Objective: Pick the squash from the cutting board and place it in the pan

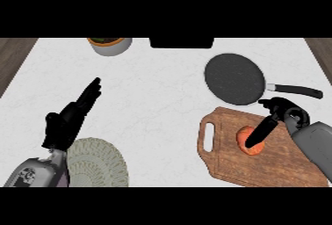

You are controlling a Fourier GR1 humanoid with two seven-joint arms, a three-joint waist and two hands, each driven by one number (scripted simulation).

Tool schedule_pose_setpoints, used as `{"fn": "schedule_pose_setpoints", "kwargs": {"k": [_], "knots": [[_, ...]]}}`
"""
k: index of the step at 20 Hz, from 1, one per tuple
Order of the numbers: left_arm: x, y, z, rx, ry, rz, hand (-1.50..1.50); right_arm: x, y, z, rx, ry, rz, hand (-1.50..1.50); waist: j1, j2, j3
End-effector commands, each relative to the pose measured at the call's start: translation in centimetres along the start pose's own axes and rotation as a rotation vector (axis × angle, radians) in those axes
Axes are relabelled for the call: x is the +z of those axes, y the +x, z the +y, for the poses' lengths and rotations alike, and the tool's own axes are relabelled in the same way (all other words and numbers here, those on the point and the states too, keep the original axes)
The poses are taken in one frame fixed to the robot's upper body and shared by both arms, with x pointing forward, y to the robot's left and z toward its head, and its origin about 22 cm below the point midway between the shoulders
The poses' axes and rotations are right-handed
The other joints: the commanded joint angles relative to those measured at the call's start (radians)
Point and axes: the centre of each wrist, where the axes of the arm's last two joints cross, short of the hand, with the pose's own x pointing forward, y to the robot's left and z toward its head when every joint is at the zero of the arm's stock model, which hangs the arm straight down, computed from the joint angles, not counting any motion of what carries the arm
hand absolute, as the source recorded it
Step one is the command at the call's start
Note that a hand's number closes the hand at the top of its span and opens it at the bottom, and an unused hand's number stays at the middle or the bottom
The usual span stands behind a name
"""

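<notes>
White marbled counter [162,101] beneath everything. Wooden cutting board [285,169], handle slot at its left end. Dark round pan [235,79] just beyond the board's far edge, bare inside, handle pointing right. Pale woven plate [100,162] well to the left of the board. Left hand [65,125] likewise well left of the board, beside that plate, fingers straight and open, holding nothing, resting. Right hand [282,112] over the board's far right part, fingers stretched down across the squash, straight rather than curled, so seemingly open and not yet gripping. Orange squash [253,150] on the board, near its middle, under those fingers. Judged early in the task: hand at the squash, but grasp, lift and carry to the pan all left to do
</notes>
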Motion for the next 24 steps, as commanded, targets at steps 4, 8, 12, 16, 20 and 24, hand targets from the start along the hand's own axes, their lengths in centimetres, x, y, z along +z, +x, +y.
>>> {"fn": "schedule_pose_setpoints", "kwargs": {"k": [4, 8, 12, 16, 20, 24], "knots": [[0.4, 0.3, -0.1, -0.023, 0.012, 0.01, 0.0, 0.0, 1.4, 0.1, 0.113, 0.007, 0.199, -1.5, -0.005, -0.002, 0.0], [-1.5, 1.2, 0.9, -0.005, 0.021, 0.01, 0.0, -0.7, 0.6, 3.2, 0.112, 0.025, 0.188, -1.5, -0.022, -0.002, 0.0], [0.3, 2.0, 1.0, 0.008, 0.017, -0.012, 0.0, -1.9, 0.8, 2.7, 0.121, 0.009, 0.224, -1.5, -0.004, -0.002, 0.001], [0.1, 0.5, 0.0, 0.0, 0.022, 0.024, 0.0, -2.4, 0.7, 4.2, 0.094, 0.003, 0.2, -1.5, -0.01, -0.001, 0.001], [-0.3, 0.8, -0.8, 0.011, 0.004, 0.006, 0.0, -2.8, 0.5, 5.2, 0.1, 0.001, 0.215, -1.5, -0.011, -0.002, 0.001], [0.5, 0.1, 1.1, 0.0, 0.011, -0.003, 0.0, -4.0, -0.3, 5.0, 0.158, 0.064, 0.112, 1.5, -0.009, -0.001, 0.001]]}}
